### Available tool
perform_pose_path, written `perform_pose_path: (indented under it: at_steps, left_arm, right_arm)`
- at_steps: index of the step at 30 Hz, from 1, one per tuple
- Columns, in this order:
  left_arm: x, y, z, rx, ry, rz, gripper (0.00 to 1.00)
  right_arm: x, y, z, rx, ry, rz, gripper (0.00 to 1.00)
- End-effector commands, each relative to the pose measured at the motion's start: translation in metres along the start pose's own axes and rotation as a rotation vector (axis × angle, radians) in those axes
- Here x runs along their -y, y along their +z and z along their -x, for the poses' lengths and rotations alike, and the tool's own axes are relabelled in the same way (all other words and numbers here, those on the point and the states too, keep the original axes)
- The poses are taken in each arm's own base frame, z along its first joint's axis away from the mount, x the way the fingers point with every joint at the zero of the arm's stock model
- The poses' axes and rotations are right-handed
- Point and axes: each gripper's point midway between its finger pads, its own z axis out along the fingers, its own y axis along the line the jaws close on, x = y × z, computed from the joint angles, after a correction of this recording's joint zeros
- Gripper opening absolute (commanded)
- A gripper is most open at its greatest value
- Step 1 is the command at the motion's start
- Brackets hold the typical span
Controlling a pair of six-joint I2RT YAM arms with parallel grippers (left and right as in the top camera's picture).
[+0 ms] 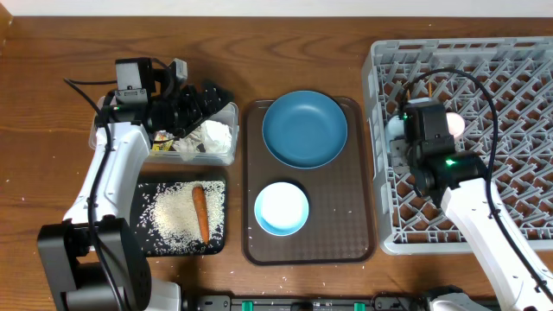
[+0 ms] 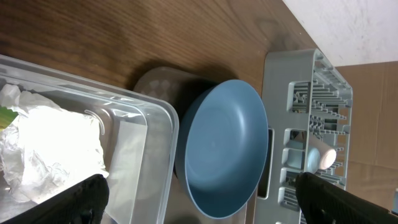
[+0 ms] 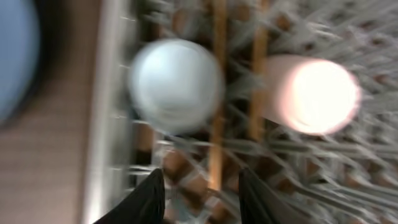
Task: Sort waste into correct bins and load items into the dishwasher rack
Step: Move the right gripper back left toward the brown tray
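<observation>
Above the dishwasher rack (image 1: 518,130), the right pincer (image 3: 200,186) stands released, chopsticks (image 3: 216,93) in the rack below it; the left pincer (image 2: 199,193) gapes empty.

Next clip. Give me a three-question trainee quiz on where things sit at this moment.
1. True or false: the carrot lies among the rice in the black tray.
2. Fill in: in the rack, the chopsticks lie between the light-blue cup and the ____ cup.
3. Which items sit on the brown tray? A) plate and bowl B) both cups C) chopsticks
Key: 1 true; 2 pink cup; 3 A.
</observation>
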Motion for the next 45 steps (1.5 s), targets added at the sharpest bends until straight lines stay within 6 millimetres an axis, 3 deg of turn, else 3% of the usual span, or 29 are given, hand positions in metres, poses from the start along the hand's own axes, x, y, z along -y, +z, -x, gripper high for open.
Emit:
perform_pose_path:
  at_steps: [1,5,7,12,19,29,37,42,45]
  left_arm:
    - [0.003,-0.003,0.002,0.003,-0.006,-0.013,0.98]
    - [0.003,-0.003,0.002,0.002,-0.006,-0.013,0.98]
    - [0.003,-0.003,0.002,0.002,-0.006,-0.013,0.98]
    - [0.003,-0.003,0.002,0.003,-0.006,-0.013,0.98]
    - [0.003,-0.003,0.002,0.002,-0.006,-0.013,0.98]
    - [0.003,-0.003,0.002,0.003,-0.006,-0.013,0.98]
    - [0.003,-0.003,0.002,0.003,-0.006,-0.013,0.98]
    - [0.003,-0.003,0.002,0.002,-0.006,-0.013,0.98]
    - [0.003,-0.003,0.002,0.003,-0.006,-0.013,0.98]
  right_arm:
    - [-0.048,-0.009,0.009,0.028,0.022,0.307,0.37]
    - [-0.111,-0.046,0.025,0.093,0.027,0.73,0.36]
    - [-0.129,-0.062,0.029,0.098,0.037,0.851,0.35]
    - [-0.158,-0.074,0.024,0.089,-0.011,0.905,0.36]
    - [-0.216,-0.086,0.008,0.082,-0.165,0.961,0.41]
    - [-0.303,-0.089,-0.052,-0.023,-0.384,1.061,0.42]
    - [-0.334,-0.085,-0.096,-0.123,-0.481,1.086,0.39]
    - [-0.338,-0.087,-0.103,-0.151,-0.471,1.079,0.38]
    - [-0.334,-0.078,-0.101,-0.148,-0.446,1.007,0.38]
